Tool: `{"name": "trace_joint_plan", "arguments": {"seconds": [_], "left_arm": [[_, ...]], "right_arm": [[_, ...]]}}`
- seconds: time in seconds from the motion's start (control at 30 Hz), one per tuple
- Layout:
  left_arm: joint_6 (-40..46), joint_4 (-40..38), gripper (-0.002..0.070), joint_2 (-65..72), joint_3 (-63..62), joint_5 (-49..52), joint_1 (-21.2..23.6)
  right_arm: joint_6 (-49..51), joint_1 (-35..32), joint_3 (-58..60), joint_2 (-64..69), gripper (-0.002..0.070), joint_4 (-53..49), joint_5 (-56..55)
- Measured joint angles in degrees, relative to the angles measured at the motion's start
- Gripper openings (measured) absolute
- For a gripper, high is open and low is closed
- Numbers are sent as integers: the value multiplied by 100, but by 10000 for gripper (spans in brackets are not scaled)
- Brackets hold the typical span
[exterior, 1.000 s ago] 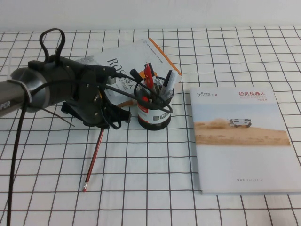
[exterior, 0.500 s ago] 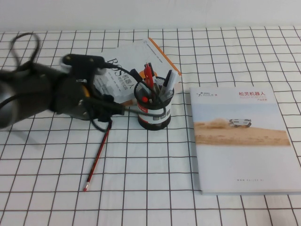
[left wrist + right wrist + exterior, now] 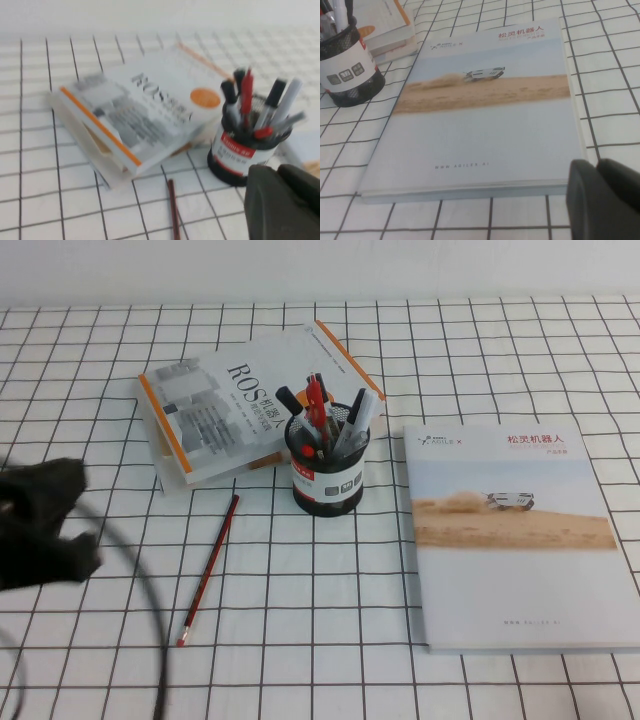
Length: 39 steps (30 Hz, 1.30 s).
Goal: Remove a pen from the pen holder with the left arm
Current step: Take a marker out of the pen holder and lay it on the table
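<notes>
The black mesh pen holder (image 3: 328, 480) stands mid-table with several pens in it, and shows in the left wrist view as well (image 3: 239, 152). A thin red pen (image 3: 208, 570) lies flat on the cloth to the holder's front left, apart from it (image 3: 173, 212). My left gripper (image 3: 45, 525) is a blurred dark shape at the table's left edge, well away from the pen and the holder. In its wrist view its fingers (image 3: 278, 172) are pressed together with nothing between them. My right gripper (image 3: 597, 165) is shut and empty just off the near corner of the booklet (image 3: 490, 110).
A ROS book (image 3: 240, 405) with an orange spine lies tilted behind and left of the holder. The AgileX booklet (image 3: 515, 535) lies flat to the holder's right. A black cable (image 3: 150, 600) curves across the front left of the checked cloth.
The left arm has pulled back from beside the holder to the left edge, uncovering the ROS book. The red pen has been let go and now lies flat on the cloth.
</notes>
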Motion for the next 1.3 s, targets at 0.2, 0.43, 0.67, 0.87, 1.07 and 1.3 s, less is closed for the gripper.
{"name": "trace_joint_plan", "arguments": {"seconds": [0.2, 0.43, 0.67, 0.87, 1.07, 1.3], "left_arm": [[-776, 600, 0, -1556, 709, 300, 0], [-1237, 1121, 0, -2165, 1056, 749, 0], [-1261, 1316, 0, -2177, 1079, 990, 0], [-1481, 1494, 0, -2191, 1201, 877, 0], [-125, 539, 0, -2840, 1932, -68, 784], [1277, -507, 0, -4068, 3123, -1317, 2133]], "right_arm": [[0, 0, 0, 0, -13, 0, 0], [0, 0, 0, 0, -13, 0, 0], [0, 0, 0, 0, -13, 0, 0], [0, 0, 0, 0, -13, 0, 0], [0, 0, 0, 0, -13, 0, 0], [0, 0, 0, 0, -13, 0, 0]]}}
